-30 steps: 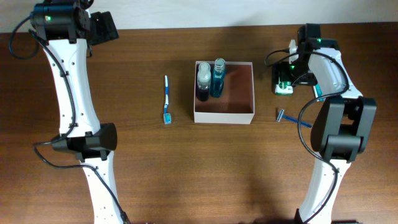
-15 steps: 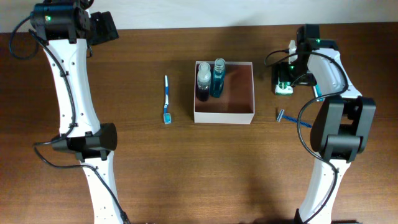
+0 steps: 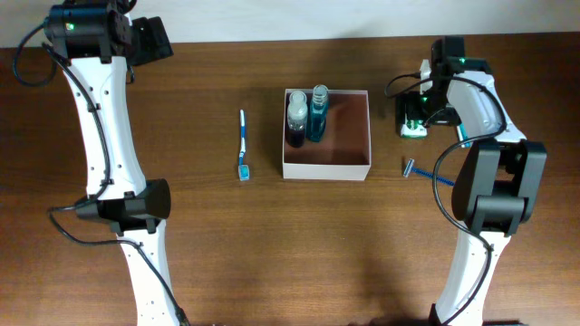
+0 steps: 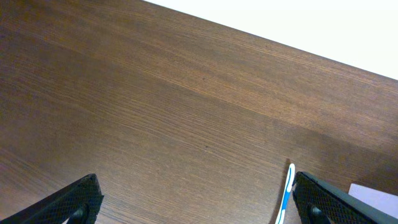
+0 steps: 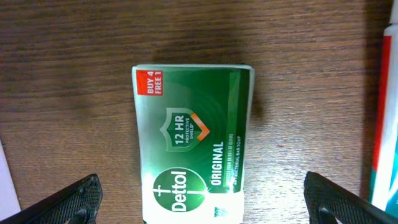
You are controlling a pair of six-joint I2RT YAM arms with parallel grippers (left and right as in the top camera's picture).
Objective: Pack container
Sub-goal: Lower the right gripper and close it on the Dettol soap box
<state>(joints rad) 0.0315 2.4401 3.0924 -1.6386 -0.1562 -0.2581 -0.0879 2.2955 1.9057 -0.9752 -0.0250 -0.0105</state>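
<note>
The container [image 3: 349, 167], a square white-walled box with a pinkish-brown inside, stands mid-table and holds two bottles [image 3: 306, 115] at its left side. A green Detol soap box [image 5: 191, 142] lies flat on the table, also in the overhead view [image 3: 414, 119]. My right gripper [image 5: 200, 205] is open and hovers over the soap, fingers wide on both sides, not touching it. My left gripper [image 4: 199, 202] is open and empty at the far left back. A blue and white toothbrush [image 3: 243, 145] lies left of the container and shows in the left wrist view [image 4: 286, 194].
A blue razor [image 3: 426, 172] lies on the table right of the container. A tube [image 5: 385, 112] with a red stripe lies just right of the soap box. A corner of the container [image 4: 373, 198] shows at the lower right of the left wrist view.
The right gripper has shifted very slightly over the soap box. The left arm and all objects have not moved.
</note>
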